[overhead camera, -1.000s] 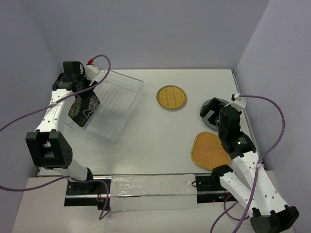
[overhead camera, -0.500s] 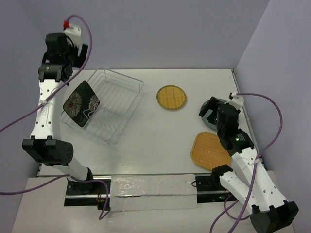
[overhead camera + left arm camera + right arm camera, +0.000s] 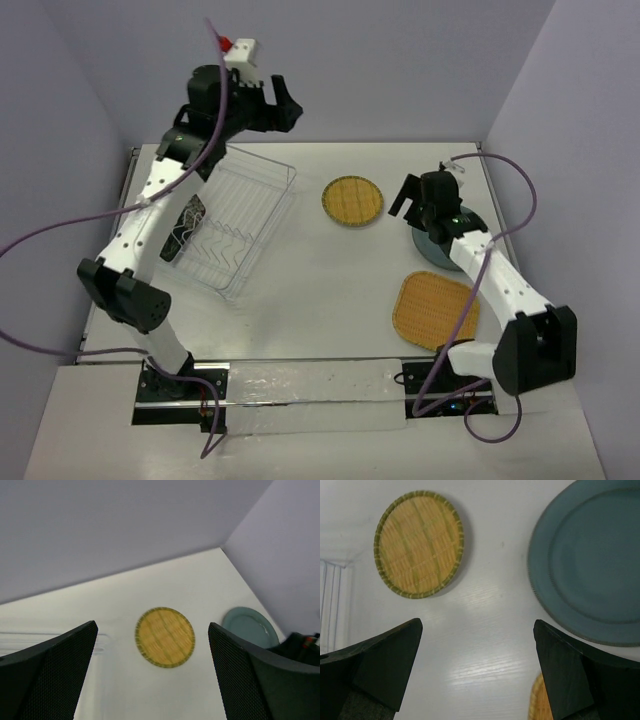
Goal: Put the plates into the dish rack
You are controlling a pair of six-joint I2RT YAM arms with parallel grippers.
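Observation:
The black flowered plate (image 3: pixel 186 228) stands on edge at the left end of the clear wire dish rack (image 3: pixel 240 215). The round yellow woven plate (image 3: pixel 353 201) lies flat mid-table; it also shows in the left wrist view (image 3: pixel 165 637) and the right wrist view (image 3: pixel 419 543). The teal-grey plate (image 3: pixel 440 246) (image 3: pixel 590 560) (image 3: pixel 250 626) lies to its right, partly under the right arm. The orange-yellow woven plate (image 3: pixel 433 310) lies near front right. My left gripper (image 3: pixel 283 112) (image 3: pixel 152 680) is open and empty, high above the rack's far end. My right gripper (image 3: pixel 410 200) (image 3: pixel 477 670) is open and empty, over bare table between the round yellow and teal plates.
Purple walls close the table at the back and on both sides. The rack's wire edge shows at the left of the right wrist view (image 3: pixel 330 605). Purple cables trail from both arms.
My left arm has let go of the black plate, left in the rack, and swung up and right. My right gripper has moved off the teal plate toward the round yellow one.

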